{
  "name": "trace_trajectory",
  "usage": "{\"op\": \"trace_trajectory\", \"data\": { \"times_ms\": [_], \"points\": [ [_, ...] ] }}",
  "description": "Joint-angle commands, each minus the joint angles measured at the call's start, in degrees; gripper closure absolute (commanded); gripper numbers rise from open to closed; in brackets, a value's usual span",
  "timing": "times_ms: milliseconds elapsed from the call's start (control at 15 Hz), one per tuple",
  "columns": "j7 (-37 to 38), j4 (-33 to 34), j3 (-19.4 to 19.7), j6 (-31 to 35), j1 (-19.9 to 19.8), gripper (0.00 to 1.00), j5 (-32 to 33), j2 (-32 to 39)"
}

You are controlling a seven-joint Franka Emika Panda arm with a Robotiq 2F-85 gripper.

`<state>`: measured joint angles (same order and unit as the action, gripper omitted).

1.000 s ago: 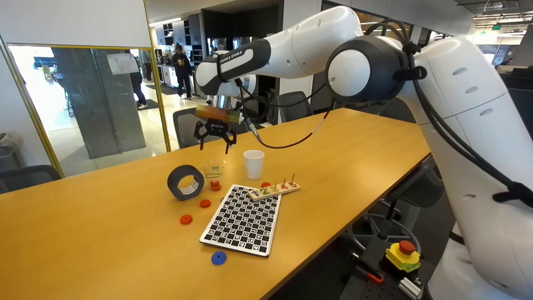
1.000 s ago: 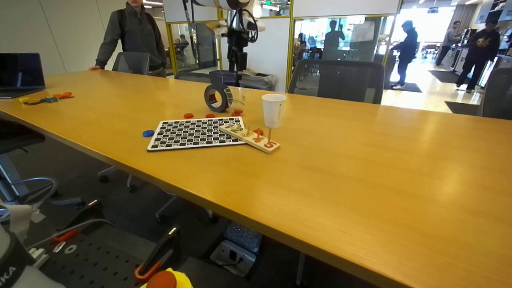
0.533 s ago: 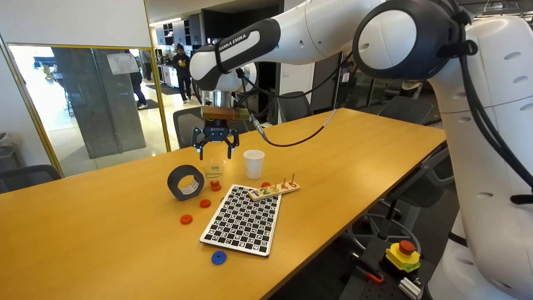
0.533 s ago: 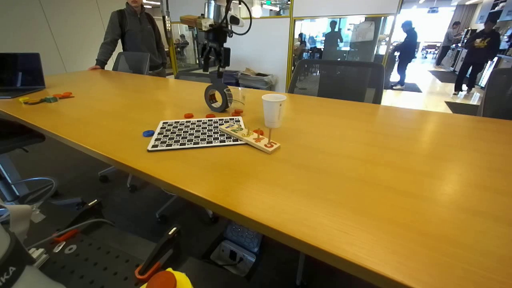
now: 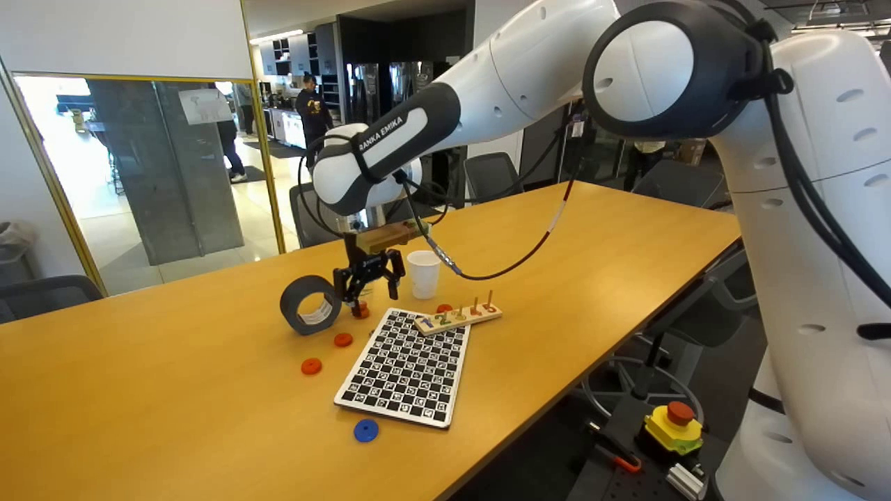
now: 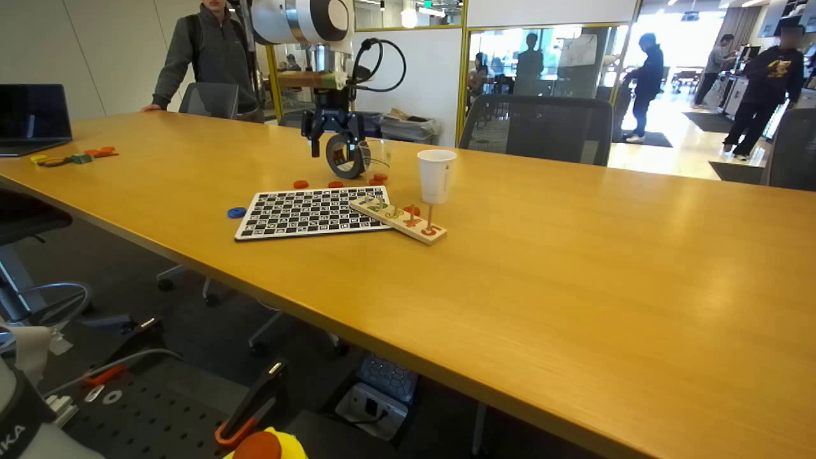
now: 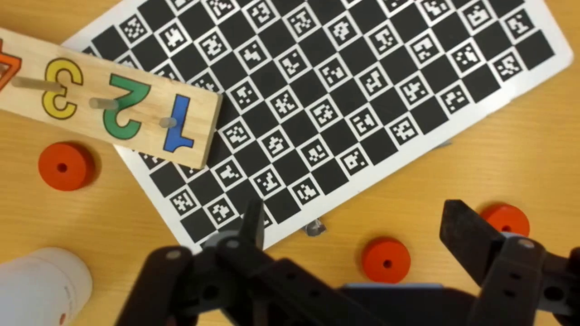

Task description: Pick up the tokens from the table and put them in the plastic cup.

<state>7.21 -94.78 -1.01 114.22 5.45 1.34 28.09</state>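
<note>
Red tokens (image 7: 380, 257) lie on the table (image 6: 574, 268) near the board (image 5: 404, 372), a blue token (image 5: 366, 430) just beside its end; the white cup (image 6: 435, 178) stands upright near the peg strip (image 5: 458, 320). My gripper (image 7: 355, 222) hangs above, jaws spread wide, one red token showing between them in the wrist view. The tape (image 5: 292, 309) stands on edge beside the clear cup (image 6: 381, 154)

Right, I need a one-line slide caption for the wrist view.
The open gripper above the table, with red tokens, a checkered board and a numbered peg board.
</note>
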Motion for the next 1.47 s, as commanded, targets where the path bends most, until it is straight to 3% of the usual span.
{"op": "trace_trajectory", "data": {
  "times_ms": [0, 400, 800, 1400],
  "points": [
    [-4.9, -1.7, -0.4, 5.6, 0.8, 0.0, 4.7, 0.6],
    [-4.2, -5.3, -2.0, 16.9, 0.1, 0.0, 1.4, 1.4],
    [-2.4, -4.1, -1.9, 18.6, -0.1, 0.0, -3.8, 3.9],
    [4.9, -2.5, -0.7, 22.1, 1.1, 0.0, -3.7, 7.0]
  ]
}}
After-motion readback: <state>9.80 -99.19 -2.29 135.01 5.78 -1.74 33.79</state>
